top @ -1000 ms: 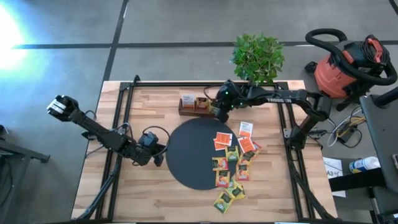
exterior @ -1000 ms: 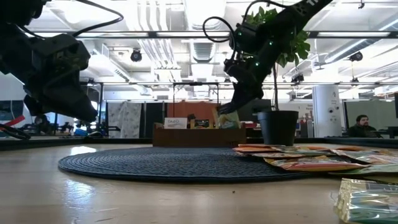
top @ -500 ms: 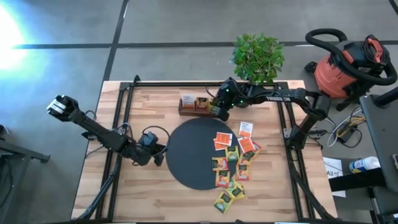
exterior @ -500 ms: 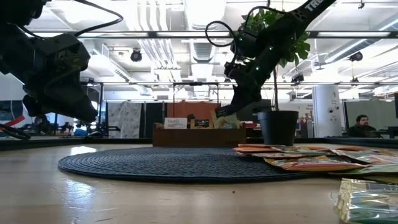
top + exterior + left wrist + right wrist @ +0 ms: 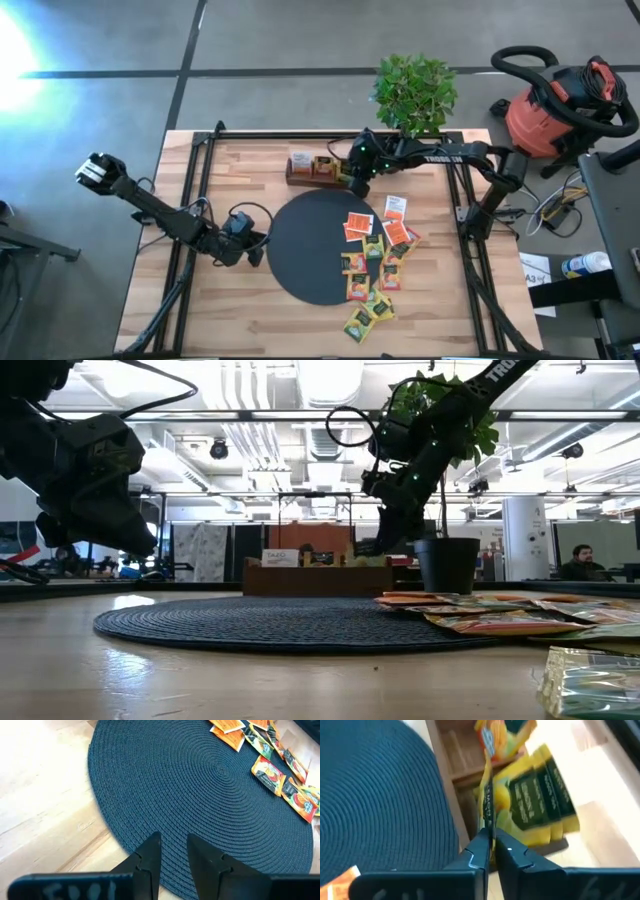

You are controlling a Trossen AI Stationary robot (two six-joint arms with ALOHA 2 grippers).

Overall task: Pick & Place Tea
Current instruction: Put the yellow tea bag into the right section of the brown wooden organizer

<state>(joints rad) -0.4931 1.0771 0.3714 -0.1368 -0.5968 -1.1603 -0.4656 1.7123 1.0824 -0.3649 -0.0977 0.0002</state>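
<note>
Sachet (image 5: pixel 487 795) pinched edge-on in right tool (image 5: pixel 492 851), face unreadable.

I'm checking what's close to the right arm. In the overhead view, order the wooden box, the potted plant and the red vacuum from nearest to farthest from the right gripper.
From the right gripper:
1. Wooden box: right beside it, at the table's far edge.
2. Potted plant: at the table's far edge.
3. Red vacuum: on the floor, beyond the table's right side.
</note>
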